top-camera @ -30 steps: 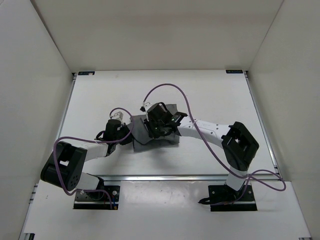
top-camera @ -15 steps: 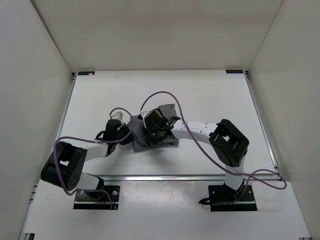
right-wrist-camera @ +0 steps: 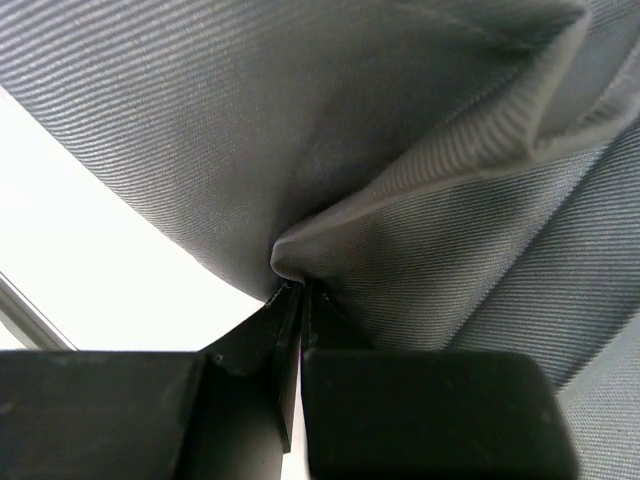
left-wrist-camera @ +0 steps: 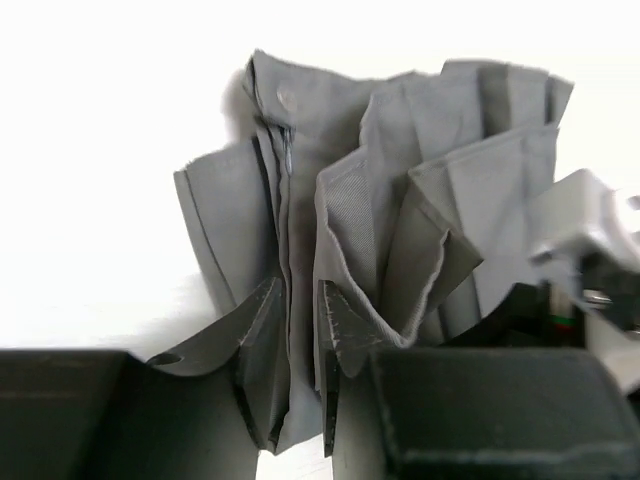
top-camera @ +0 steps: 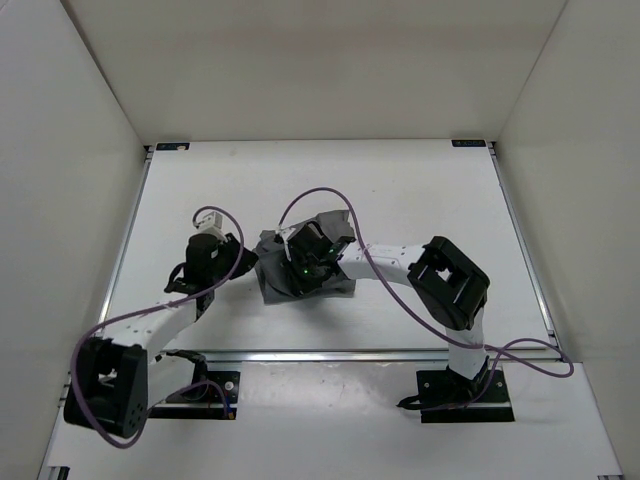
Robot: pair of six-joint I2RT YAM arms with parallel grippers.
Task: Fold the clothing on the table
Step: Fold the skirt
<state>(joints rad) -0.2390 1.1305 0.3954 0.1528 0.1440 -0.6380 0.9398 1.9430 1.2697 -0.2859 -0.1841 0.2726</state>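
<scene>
Bunching clothing (right-wrist-camera: 350, 150) between right fingers (right-wrist-camera: 240, 350)

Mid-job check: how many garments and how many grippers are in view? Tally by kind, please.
dark grey garment: 1
grippers: 2 (left gripper, right gripper)
total: 3

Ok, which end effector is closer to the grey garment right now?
Right. The right end effector is clamped shut on a fold near the grey garment's middle. The left end effector is at its left edge, jaws slightly apart with nothing between them.
</scene>
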